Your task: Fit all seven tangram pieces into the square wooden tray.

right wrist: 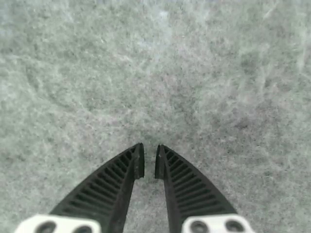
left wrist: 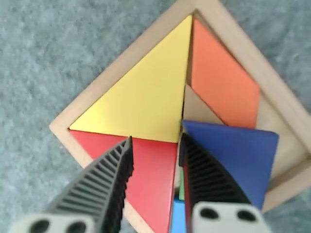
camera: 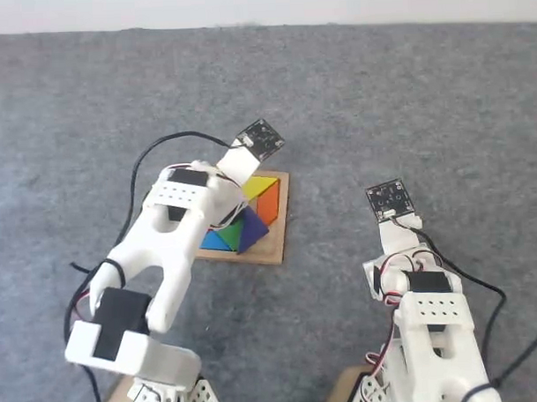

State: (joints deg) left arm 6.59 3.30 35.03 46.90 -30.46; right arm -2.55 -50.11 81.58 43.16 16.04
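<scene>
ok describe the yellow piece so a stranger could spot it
On the grey carpet, find the square wooden tray beneath the left hand. The yellow triangular piece lies along one rim, touching the red triangular piece and the orange piece; it's the only yellow one.

Hidden under the white left arm at centre-left of the high view: the upper-left part of the square wooden tray with whatever lies there. In the left wrist view, cut off by the frame edge: two tray corners and a light blue piece. Mostly covered by the black ribbed fingers: a green piece, shape impossible to tell.
</scene>
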